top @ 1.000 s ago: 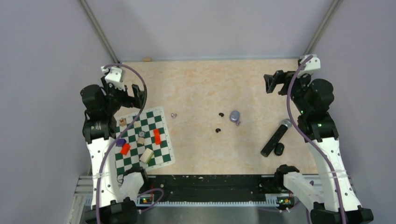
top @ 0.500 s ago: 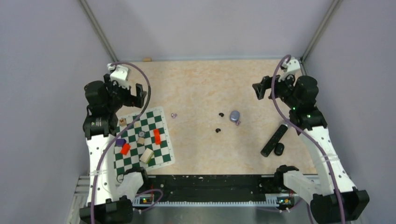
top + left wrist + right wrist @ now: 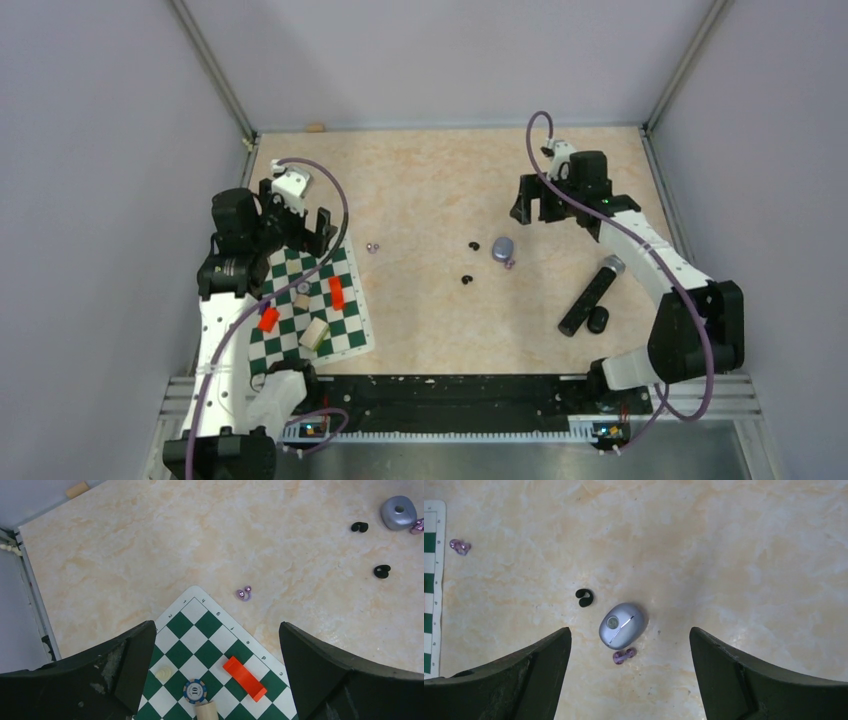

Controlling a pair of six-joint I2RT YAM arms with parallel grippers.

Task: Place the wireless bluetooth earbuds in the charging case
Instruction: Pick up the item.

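The charging case (image 3: 502, 247), a lavender-grey oval with its lid shut, lies mid-table; it also shows in the right wrist view (image 3: 622, 625) and the left wrist view (image 3: 398, 512). One lilac earbud (image 3: 510, 264) lies right beside the case (image 3: 623, 655). The other earbud (image 3: 373, 246) lies near the chessboard's far corner (image 3: 244, 593) (image 3: 460, 545). My right gripper (image 3: 536, 206) is open and empty, above and just behind the case (image 3: 630, 631). My left gripper (image 3: 300, 225) is open and empty over the board's far corner (image 3: 216, 630).
A green-and-white chessboard mat (image 3: 345, 335) at left carries red blocks (image 3: 337, 292), a poker chip (image 3: 194, 690) and wooden pieces. Two small black hook-shaped bits (image 3: 474, 244) (image 3: 466, 279) lie left of the case. A black microphone-like cylinder (image 3: 590, 295) and a black cap (image 3: 598, 320) lie right.
My right gripper has swung left and inward from the far right corner to just behind the case. My left gripper has moved right over the board's far corner. The table objects stay put.
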